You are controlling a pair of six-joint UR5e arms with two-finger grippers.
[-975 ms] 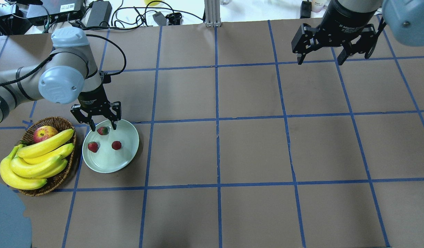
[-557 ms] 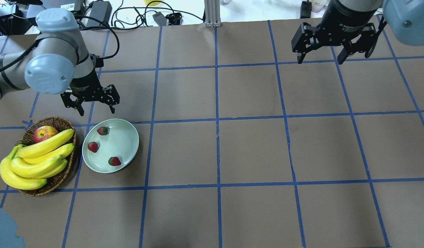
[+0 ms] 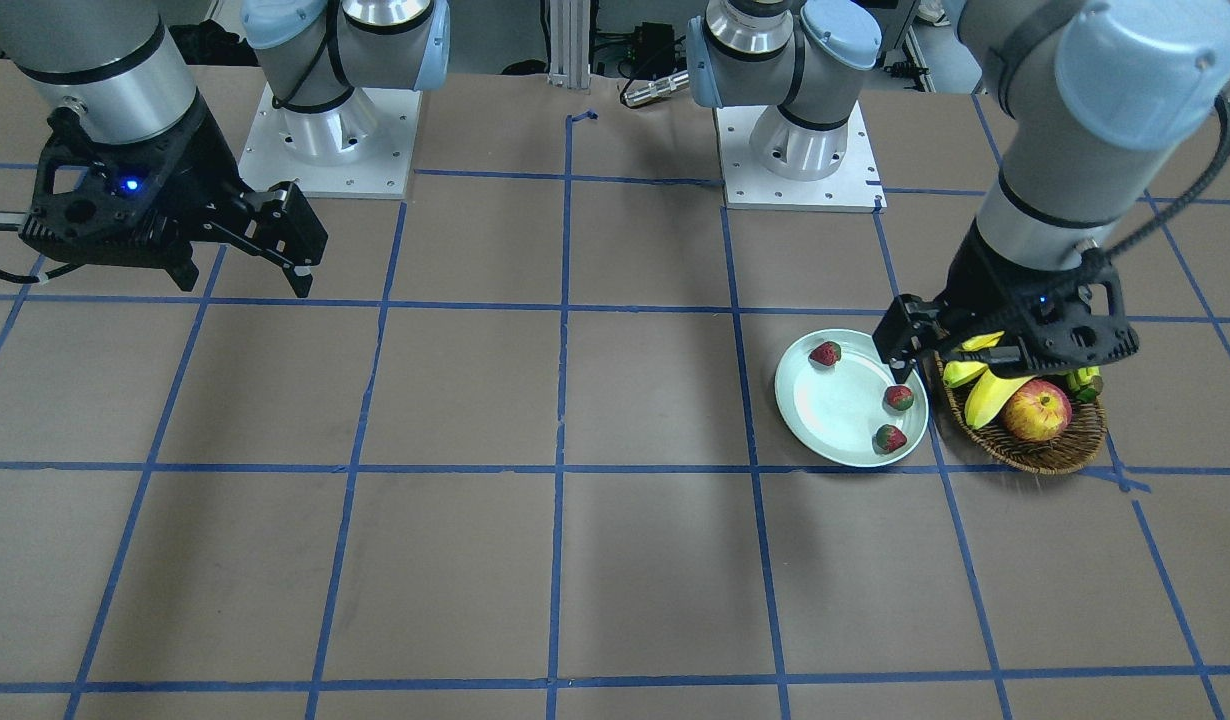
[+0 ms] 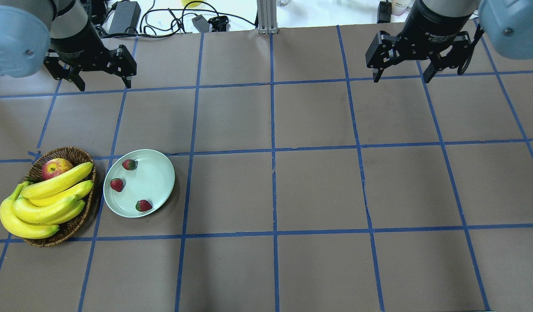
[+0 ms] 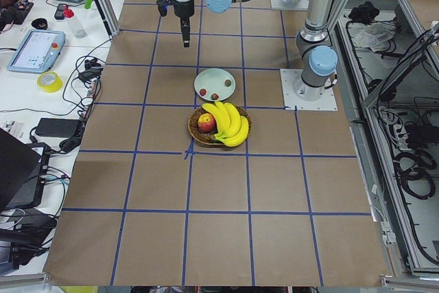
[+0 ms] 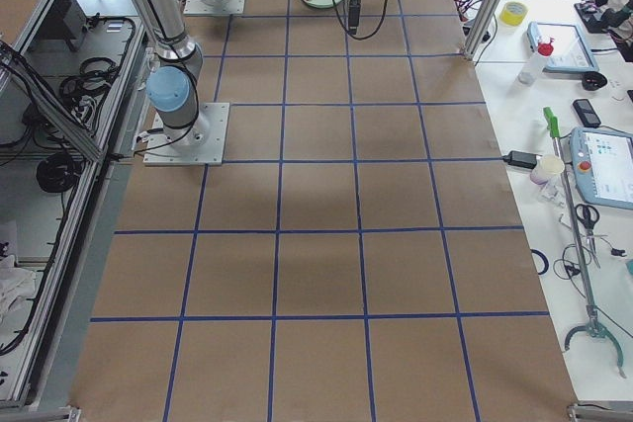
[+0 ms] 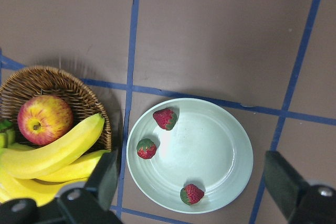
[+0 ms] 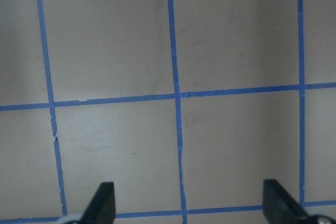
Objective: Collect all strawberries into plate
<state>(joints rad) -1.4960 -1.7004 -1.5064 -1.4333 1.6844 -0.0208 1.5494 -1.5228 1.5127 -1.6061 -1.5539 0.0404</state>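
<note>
Toward the left arm's side of the brown-papered worktop, roughly midway between the robot's edge and the operators' edge, the plate is sitting flat. The first strawberry is lying inside it near the rim on the operators' side. The second strawberry is lying close to the rim on the side toward the basket. The third strawberry is sitting by the rim nearest the robot's edge. All three are resting on the plate's surface, apart from one another.

The wicker basket is standing just beside the plate toward the worktop's left end, with a narrow gap showing between them. It is carrying a bunch of bananas and an apple.

The left hand is hanging high above the worktop with its fingers spread wide apart and nothing between them. Its wrist camera is looking straight down on the plate and basket, which are lying well below it.

The right hand is hovering over bare paper on the worktop's right side, well apart from the plate. Its fingers are likewise standing apart and gripping nothing. Blue tape lines are dividing the worktop into squares.
</note>
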